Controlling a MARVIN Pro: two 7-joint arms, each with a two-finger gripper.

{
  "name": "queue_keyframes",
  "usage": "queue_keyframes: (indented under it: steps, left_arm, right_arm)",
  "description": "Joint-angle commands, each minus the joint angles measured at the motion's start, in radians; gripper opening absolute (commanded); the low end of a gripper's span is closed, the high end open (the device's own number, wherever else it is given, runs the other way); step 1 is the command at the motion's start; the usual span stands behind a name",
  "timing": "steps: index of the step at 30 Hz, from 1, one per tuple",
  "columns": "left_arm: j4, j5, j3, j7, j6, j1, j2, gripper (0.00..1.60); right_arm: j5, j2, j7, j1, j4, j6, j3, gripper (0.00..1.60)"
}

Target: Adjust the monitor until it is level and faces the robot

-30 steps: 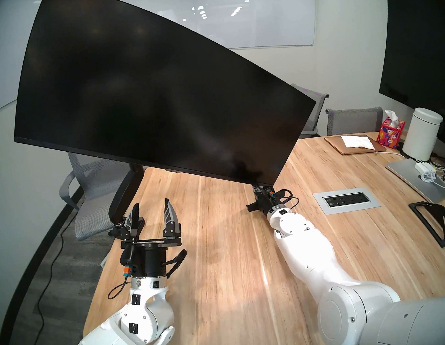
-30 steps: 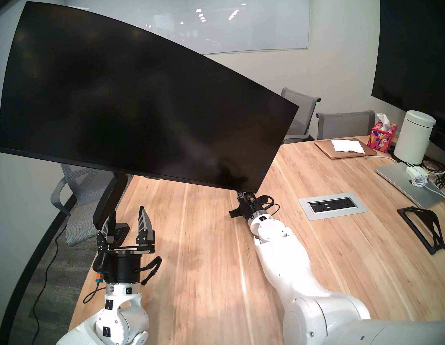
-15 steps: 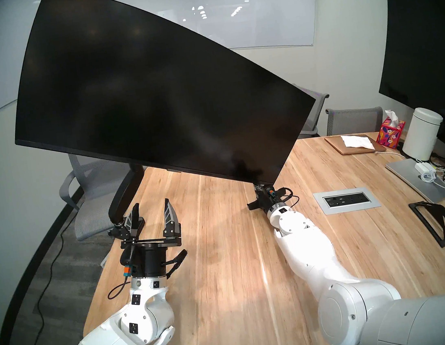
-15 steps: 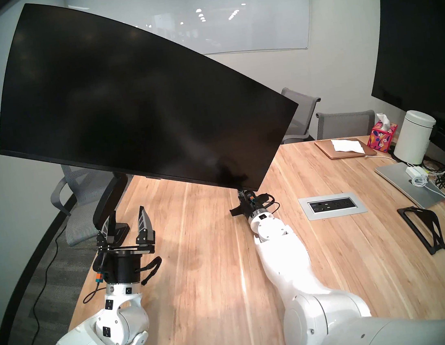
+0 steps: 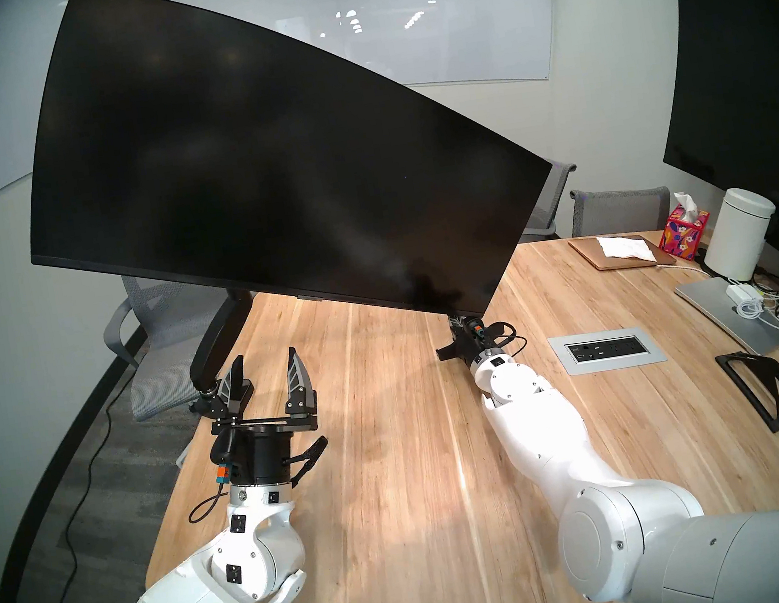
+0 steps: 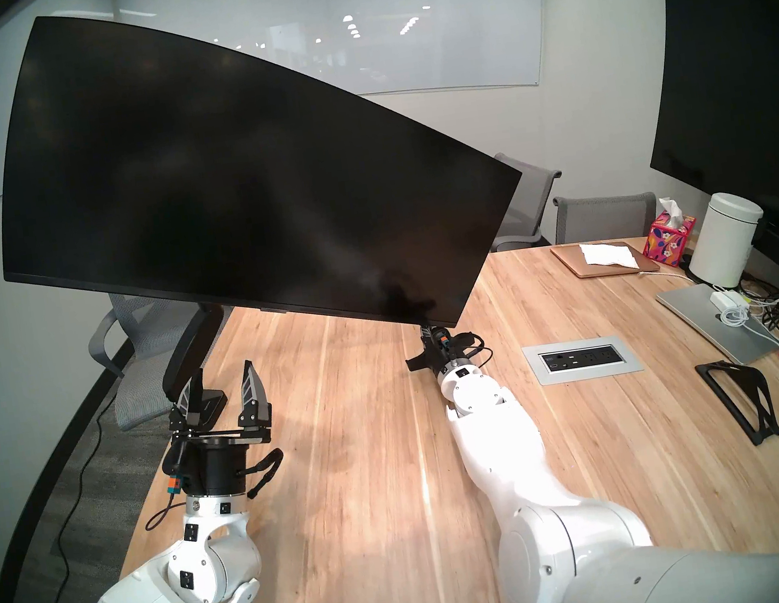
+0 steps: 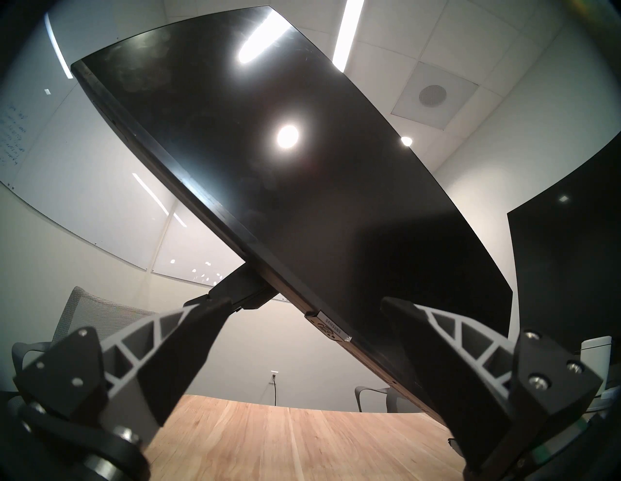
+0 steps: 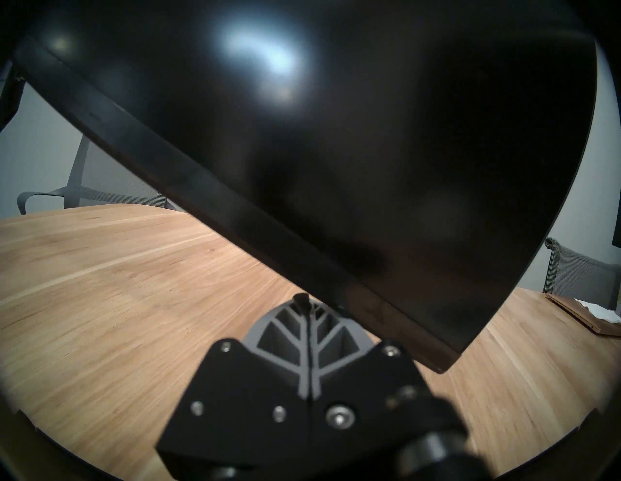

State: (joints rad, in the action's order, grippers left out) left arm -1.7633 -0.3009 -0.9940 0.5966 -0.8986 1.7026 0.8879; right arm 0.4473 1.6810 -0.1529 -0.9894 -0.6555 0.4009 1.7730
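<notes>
A wide, curved black monitor (image 5: 269,171) hangs askew over a wooden counter (image 5: 397,442), its long axis running from high on the robot's left down to a low corner on the right, the unlit screen carried on a black articulated arm (image 5: 218,337) that rises from the counter's left edge. The right pincer (image 5: 456,325) sits directly under that low corner, its two ribbed fingers pressed together with nothing between them, their shared tip at, or just short of, the underside of the bezel; in the right wrist view the closed fingers (image 8: 307,336) point up at the bottom edge close to the corner, though actual contact cannot be told from the frames. The left pincer (image 5: 265,373) stands spread wide and empty, well below and in front of the monitor's raised left half, near the foot of the articulated arm; from its own camera the bottom edge crosses diagonally overhead, clear of both fingers (image 7: 433,339). The right arm is plainly the nearer one, and the screen lies above it, so levelling looks to depend on an upward push at the low right corner. The task appears far from done: the tilt is steep. A closed tip under a thin, glossy edge could slip off sideways.
</notes>
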Motion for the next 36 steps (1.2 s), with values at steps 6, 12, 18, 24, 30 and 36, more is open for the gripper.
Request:
queue_keyframes:
  steps: [6, 12, 18, 24, 30, 36]
  left_arm:
    - [-0.010, 0.000, -0.001, 0.000, -0.003, -0.003, 0.001, 1.60]
    - [-0.010, 0.000, -0.001, 0.000, -0.003, -0.003, 0.001, 1.60]
    - [-0.010, 0.001, -0.001, 0.000, -0.003, -0.003, 0.001, 1.60]
    - [-0.010, 0.001, -0.001, 0.000, -0.003, -0.003, 0.001, 1.60]
    - [-0.010, 0.001, -0.001, 0.000, -0.003, -0.003, 0.001, 1.60]
    - [-0.010, 0.001, -0.002, 0.000, -0.003, -0.003, 0.001, 1.60]
  right_arm:
    - [-0.001, -0.005, 0.028, 0.101, -0.055, 0.045, -0.007, 0.00]
    - [0.001, -0.005, 0.035, 0.105, -0.055, 0.047, -0.013, 0.00]
    - [0.002, -0.004, 0.042, 0.111, -0.057, 0.047, -0.020, 0.00]
    - [0.002, -0.005, 0.050, 0.115, -0.062, 0.048, -0.025, 0.00]
    - [0.004, -0.006, 0.056, 0.116, -0.064, 0.050, -0.032, 0.00]
    - [0.003, -0.007, 0.064, 0.116, -0.065, 0.051, -0.036, 0.00]
